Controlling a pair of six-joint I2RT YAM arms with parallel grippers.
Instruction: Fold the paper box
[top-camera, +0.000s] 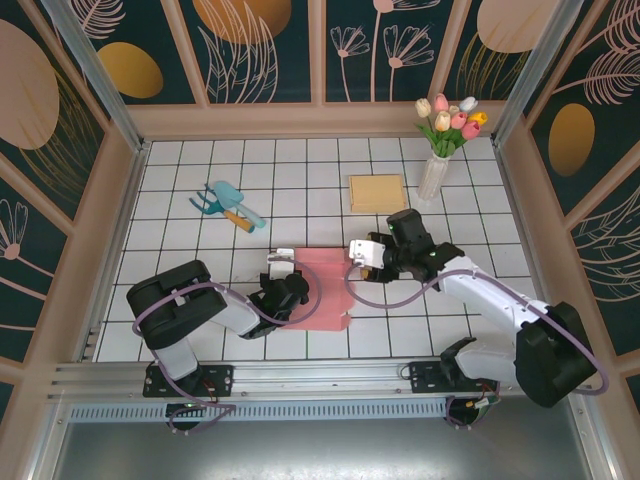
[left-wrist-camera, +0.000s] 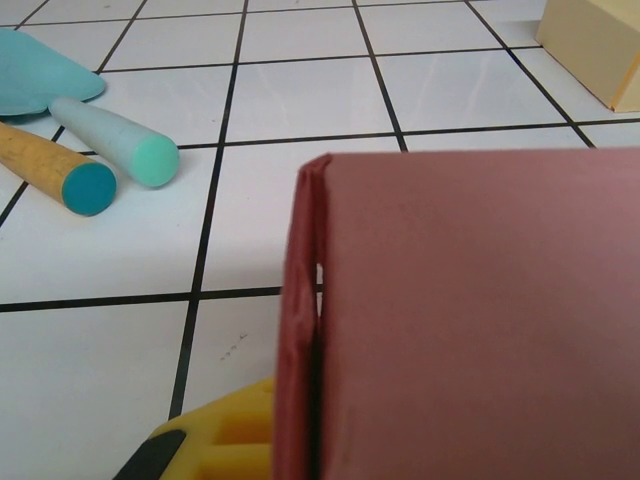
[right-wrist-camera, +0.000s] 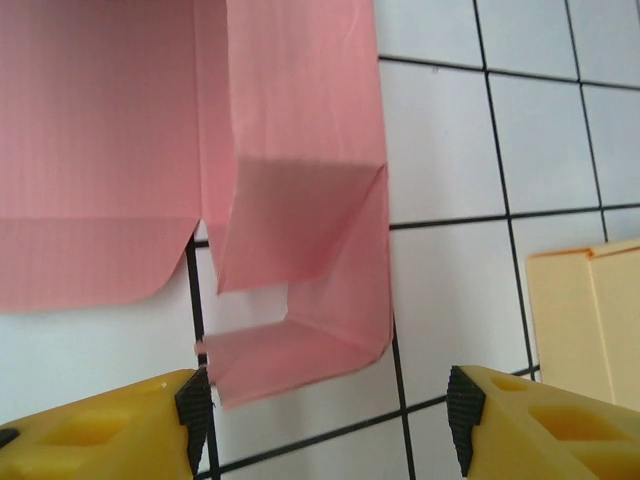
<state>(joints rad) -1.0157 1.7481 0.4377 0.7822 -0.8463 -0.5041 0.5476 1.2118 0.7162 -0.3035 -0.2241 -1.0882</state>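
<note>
The pink paper box (top-camera: 325, 288) lies partly folded flat on the white tiles between the two arms. My left gripper (top-camera: 287, 291) sits at its left edge, shut on it. In the left wrist view the pink sheet (left-wrist-camera: 470, 320) rises from the jaws and hides most of them, with one yellow finger (left-wrist-camera: 215, 440) beside its folded edge. My right gripper (top-camera: 364, 252) is at the box's far right corner. Its jaws (right-wrist-camera: 330, 420) stand open just short of a curled side flap (right-wrist-camera: 300, 300). The flap's loose corner reaches the left pad (right-wrist-camera: 193, 405), and nothing is gripped.
A flat tan box (top-camera: 377, 192) lies behind the pink one, with a glass vase of tulips (top-camera: 435, 175) to its right. The tan box (right-wrist-camera: 585, 320) is close to my right finger. Teal garden tools (top-camera: 230, 205) with orange and mint handles (left-wrist-camera: 115, 140) lie at the far left. Wooden walls ring the tiles.
</note>
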